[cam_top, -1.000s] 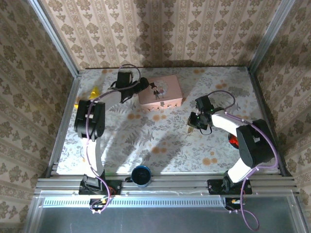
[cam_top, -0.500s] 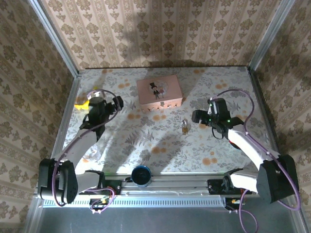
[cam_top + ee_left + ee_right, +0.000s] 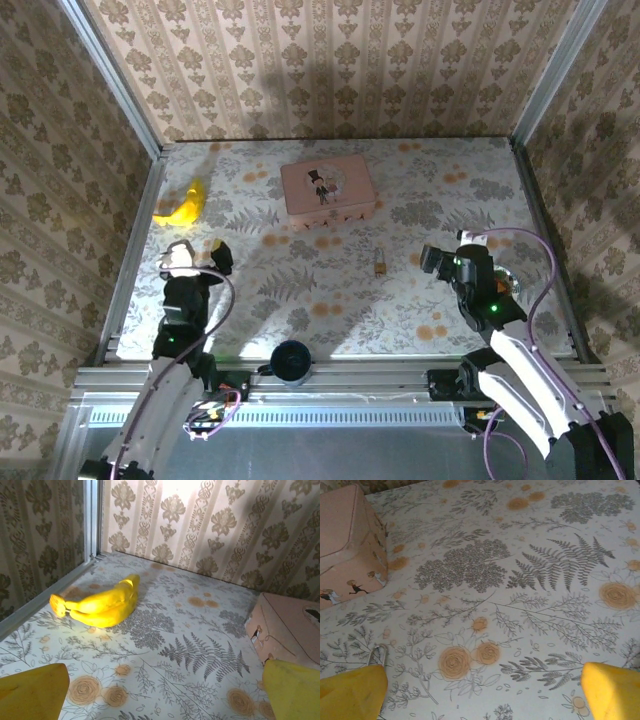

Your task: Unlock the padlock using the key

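Note:
The small brass padlock (image 3: 381, 263) lies on the flowered table (image 3: 330, 300), in front of the pink picture box. I cannot make out the key apart from it. In the right wrist view a thin silver loop (image 3: 378, 653) pokes out beside my left yellow finger (image 3: 350, 692); I cannot tell what it belongs to. My right gripper (image 3: 432, 256) (image 3: 482, 695) stands open just right of the padlock, holding nothing. My left gripper (image 3: 198, 256) (image 3: 165, 695) is open too, far left of the padlock, with bare table between its yellow fingers (image 3: 35, 690).
A yellow banana (image 3: 183, 206) (image 3: 100, 607) lies at the far left by the wall. The pink box (image 3: 328, 189) (image 3: 290, 630) (image 3: 345, 545) sits at the back middle. A dark round cup (image 3: 291, 360) stands at the near edge. Patterned walls close in three sides.
The left arm has pulled back toward the near edge. The right gripper has opened and left the padlock lying on the table. The left gripper has moved away from the pink box.

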